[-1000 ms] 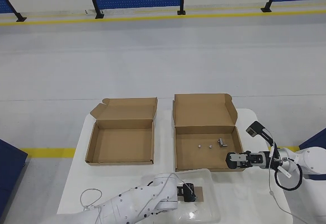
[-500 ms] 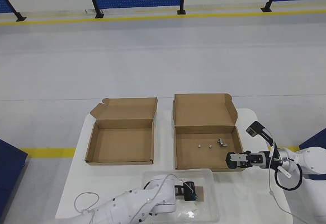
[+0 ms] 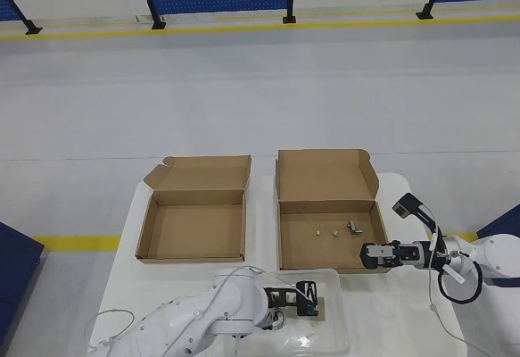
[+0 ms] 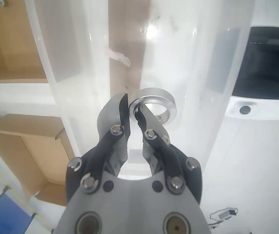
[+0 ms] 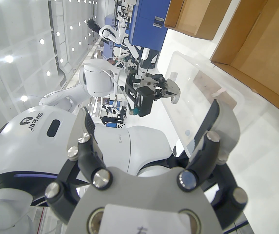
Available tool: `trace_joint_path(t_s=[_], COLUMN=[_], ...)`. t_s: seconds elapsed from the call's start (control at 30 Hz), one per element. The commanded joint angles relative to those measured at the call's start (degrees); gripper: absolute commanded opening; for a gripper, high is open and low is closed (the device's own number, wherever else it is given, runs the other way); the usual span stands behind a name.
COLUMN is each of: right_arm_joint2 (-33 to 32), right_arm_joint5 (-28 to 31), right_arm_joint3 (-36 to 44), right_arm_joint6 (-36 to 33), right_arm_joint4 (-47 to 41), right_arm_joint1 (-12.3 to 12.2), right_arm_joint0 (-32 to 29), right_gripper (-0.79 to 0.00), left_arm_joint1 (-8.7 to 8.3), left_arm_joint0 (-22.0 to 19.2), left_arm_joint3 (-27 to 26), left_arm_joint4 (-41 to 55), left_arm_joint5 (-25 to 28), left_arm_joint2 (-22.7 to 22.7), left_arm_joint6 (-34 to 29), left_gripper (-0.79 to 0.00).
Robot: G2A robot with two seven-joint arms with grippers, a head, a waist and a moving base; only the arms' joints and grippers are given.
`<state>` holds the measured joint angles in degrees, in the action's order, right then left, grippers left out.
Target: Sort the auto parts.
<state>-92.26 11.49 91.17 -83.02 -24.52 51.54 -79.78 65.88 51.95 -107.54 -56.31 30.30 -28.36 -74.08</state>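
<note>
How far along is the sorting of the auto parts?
Done: three small parts lie in the right box. In hand: the left gripper is shut on a metal ring at the clear bin. Left: boxing that ring; the right gripper is open.

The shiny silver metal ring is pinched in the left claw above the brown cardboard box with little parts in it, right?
Not quite. The shiny silver metal ring is pinched in the left claw, but above the clear plastic tray, not the brown cardboard box with little parts in it. The left wrist view shows this.
</note>
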Motion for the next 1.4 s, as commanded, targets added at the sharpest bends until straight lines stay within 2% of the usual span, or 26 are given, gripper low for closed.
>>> trace_joint_path(t_s=[0.0,0.23,0.3,0.4,0.67,0.7,0.83,1.13,1.23,1.37], right_arm_joint2=[0.0,0.0,0.0,0.0,0.0,0.0,0.0,0.0,0.0,0.0], right_arm_joint5=[0.0,0.0,0.0,0.0,0.0,0.0,0.0,0.0,0.0,0.0], right_arm_joint3=[0.0,0.0,0.0,0.0,0.0,0.0,0.0,0.0,0.0,0.0], right_arm_joint6=[0.0,0.0,0.0,0.0,0.0,0.0,0.0,0.0,0.0,0.0], right_arm_joint4=[0.0,0.0,0.0,0.0,0.0,0.0,0.0,0.0,0.0,0.0], right_arm_joint1=[0.0,0.0,0.0,0.0,0.0,0.0,0.0,0.0,0.0,0.0], right_arm_joint0=[0.0,0.0,0.0,0.0,0.0,0.0,0.0,0.0,0.0,0.0], right_gripper=[0.0,0.0,0.0,0.0,0.0,0.0,0.0,0.0,0.0,0.0], left_arm_joint1=[-0.18,-0.18,-0.55,-1.99,-6.11,-6.45,-7.84,-7.95,-7.97,-8.2], left_arm_joint0=[0.1,0.4,1.2,2.9,8.7,9.2,9.8,9.9,10.3,12.0], left_arm_joint3=[-0.1,0.1,1.6,2.9,4.8,5.3,6.5,6.9,9.2,11.4], left_arm_joint4=[0.2,0.3,0.5,0.6,-3.9,-5.2,-11.6,-12.0,-10.1,-13.3], left_arm_joint5=[0.4,0.5,2.4,7.9,26.6,27.7,27.7,27.5,27.1,27.7], left_arm_joint2=[-0.2,-0.2,-1.9,-6.2,-19.2,-20.4,-21.4,-21.3,-24.1,-28.1], left_arm_joint6=[0.5,1.8,8.3,17.5,41.9,45.3,59.3,60.6,70.1,90.6], left_gripper=[-0.785,-0.785,-0.785,-0.785,-0.785,-0.785,-0.785,-0.785,-0.785,-0.785])
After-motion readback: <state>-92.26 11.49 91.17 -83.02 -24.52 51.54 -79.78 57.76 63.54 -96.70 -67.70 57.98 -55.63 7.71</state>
